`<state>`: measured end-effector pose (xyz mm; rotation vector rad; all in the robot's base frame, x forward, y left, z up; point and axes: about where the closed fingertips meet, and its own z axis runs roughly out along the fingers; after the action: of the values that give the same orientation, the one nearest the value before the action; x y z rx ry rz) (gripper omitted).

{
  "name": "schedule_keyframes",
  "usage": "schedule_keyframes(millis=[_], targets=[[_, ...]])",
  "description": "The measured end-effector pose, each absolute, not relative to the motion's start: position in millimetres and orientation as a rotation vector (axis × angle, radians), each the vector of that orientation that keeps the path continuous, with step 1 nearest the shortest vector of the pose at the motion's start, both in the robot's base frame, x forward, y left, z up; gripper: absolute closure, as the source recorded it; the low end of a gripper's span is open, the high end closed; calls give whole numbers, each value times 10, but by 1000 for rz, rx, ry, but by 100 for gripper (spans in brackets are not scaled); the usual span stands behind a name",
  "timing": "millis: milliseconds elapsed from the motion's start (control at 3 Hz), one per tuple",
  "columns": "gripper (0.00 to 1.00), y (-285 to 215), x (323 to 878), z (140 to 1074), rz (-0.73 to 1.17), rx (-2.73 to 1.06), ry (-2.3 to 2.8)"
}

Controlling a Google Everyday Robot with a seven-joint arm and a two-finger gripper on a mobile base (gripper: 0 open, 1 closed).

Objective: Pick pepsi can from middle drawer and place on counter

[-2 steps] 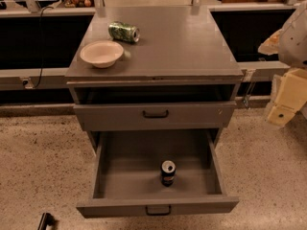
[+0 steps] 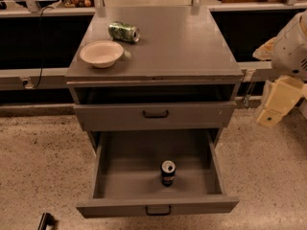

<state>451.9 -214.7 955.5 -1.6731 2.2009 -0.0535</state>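
Note:
The pepsi can stands upright in the open middle drawer, right of centre and near the front panel. The drawer is pulled fully out at the bottom of the grey cabinet. The counter is the cabinet's flat grey top. My gripper hangs at the right edge of the view, beside the cabinet at about the height of the upper drawer. It is well above and to the right of the can and touches nothing.
A green soda can lies on its side at the counter's back left. A pale bowl sits at the front left. The shallower upper drawer front is slightly out. A pale shelf rail with metal posts runs behind. A dark object lies on the floor.

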Motion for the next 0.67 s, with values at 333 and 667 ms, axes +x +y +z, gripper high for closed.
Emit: schedule_keyframes(millis=[333, 667], targets=[[0, -2018, 4532, 8662, 196, -1650, 2143], [0, -2092, 4431, 8321, 287, -1566, 2122]])
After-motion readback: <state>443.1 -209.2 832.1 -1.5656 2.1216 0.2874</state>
